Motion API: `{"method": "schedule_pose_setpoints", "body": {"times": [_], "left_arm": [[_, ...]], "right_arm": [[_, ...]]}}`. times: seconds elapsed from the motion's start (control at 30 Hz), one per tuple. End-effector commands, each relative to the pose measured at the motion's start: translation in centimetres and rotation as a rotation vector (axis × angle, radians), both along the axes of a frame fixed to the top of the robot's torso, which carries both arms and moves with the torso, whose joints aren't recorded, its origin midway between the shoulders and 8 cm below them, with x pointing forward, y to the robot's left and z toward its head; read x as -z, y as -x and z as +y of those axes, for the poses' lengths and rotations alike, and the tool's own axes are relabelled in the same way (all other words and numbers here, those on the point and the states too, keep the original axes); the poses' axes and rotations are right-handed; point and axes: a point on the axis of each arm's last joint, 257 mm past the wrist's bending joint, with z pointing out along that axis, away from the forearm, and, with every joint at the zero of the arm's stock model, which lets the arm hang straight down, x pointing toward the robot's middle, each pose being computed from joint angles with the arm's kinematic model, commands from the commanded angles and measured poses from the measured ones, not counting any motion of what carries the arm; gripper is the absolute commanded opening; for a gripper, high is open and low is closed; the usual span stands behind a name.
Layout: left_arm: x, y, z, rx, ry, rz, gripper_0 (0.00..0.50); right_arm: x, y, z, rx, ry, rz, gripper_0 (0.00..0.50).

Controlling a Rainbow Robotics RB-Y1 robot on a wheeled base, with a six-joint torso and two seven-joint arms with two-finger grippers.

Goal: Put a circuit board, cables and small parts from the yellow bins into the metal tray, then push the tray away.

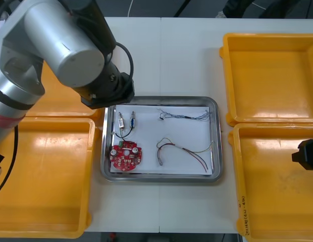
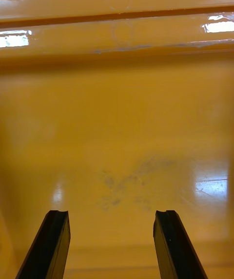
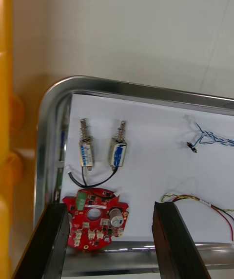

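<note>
Light tabletop [image 1: 161, 55] is seen steeply from above; a shiny rectangular metal tray [image 1: 104, 151], white inside, is set at its centre; four shallow yellow plastic bins [image 1: 270, 75] are placed beside it, two at 9 o'clock and two at 3 o'clock. Inside the tray, a round red circuit board [image 1: 126, 155] is laid at 7 o'clock; two small metal parts [image 1: 133, 120] are laid side by side at 11 o'clock, with a thin black cable [image 1: 123, 135] looped from them toward the board; a twisted blue and white cable [image 1: 184, 117] is spread at 1 o'clock; a red and yellow cable [image 1: 184, 150] is curled at 5 o'clock. The left gripper [image 3: 109, 206] is positioned above the tray's 11 o'clock corner; its black fingers are spread and nothing is grasped; the board and the metal parts are seen between and beyond them. The right gripper [image 2: 111, 213] is positioned over the nearer bin at 3 o'clock; its fingers are likewise spread and nothing is grasped; that bin's floor is seen between them.
</note>
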Motion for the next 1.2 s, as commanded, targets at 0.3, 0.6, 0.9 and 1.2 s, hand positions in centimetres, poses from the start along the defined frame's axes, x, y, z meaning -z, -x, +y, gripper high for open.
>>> {"method": "schedule_pose_setpoints", "body": {"times": [0.3, 0.6, 0.9, 1.2], "left_arm": [[-3.2, 1.7, 10.6, -0.018, -0.09, -0.014, 0.5], [-3.2, 4.2, 17.1, -0.035, -0.091, -0.01, 0.5], [-2.4, 6.7, 21.8, -0.034, -0.123, -0.002, 0.5], [-1.6, 8.5, 24.7, 0.003, -0.15, 0.004, 0.5]], "right_arm": [[-3.6, -2.4, 3.1, -0.177, 0.02, -0.052, 0.5], [-6.0, -4.0, 8.3, -0.388, 0.031, -0.077, 0.5], [-7.5, -5.1, 15.4, -0.642, 0.099, -0.094, 0.5], [-6.9, -3.6, 22.3, -0.933, 0.204, -0.068, 0.5]]}}
